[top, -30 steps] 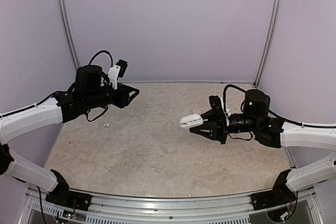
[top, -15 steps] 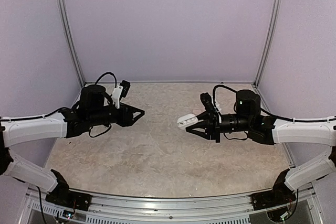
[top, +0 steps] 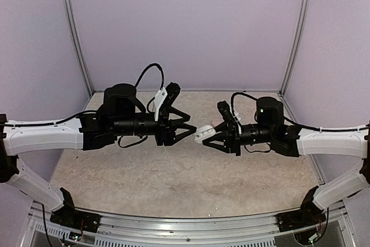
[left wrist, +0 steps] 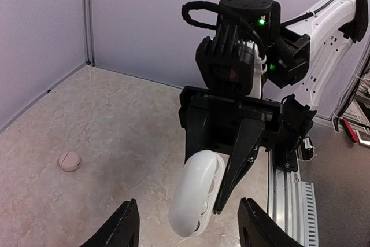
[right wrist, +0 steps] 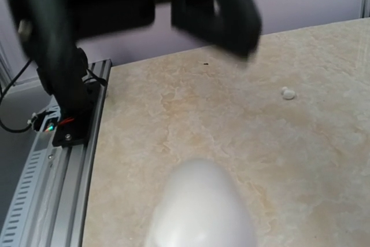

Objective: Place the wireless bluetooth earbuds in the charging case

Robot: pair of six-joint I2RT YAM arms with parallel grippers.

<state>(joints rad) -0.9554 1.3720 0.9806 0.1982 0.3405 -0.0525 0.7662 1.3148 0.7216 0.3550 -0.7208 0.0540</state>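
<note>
At the bottom edge of the left wrist view the left gripper (top: 185, 132) stands with its jaws apart and empty, one finger on either side of the charging case (left wrist: 195, 195). The case hangs just beyond them at lower centre, clamped between the closed fingers of the right gripper (top: 211, 136) above the table (left wrist: 115, 120). It is probably light and stiff, with a glossy, slippery shell; its narrow flanks look the safest hold. Farther off, at left, lies a pink rounded piece (left wrist: 69, 161), bud or second case unclear. The right wrist view blurs the case but alone shows a tiny white earbud (right wrist: 287, 92) on the table at upper right. It is likely to roll and calls for a fingertip pinch. The overhead view does not show it.
</note>
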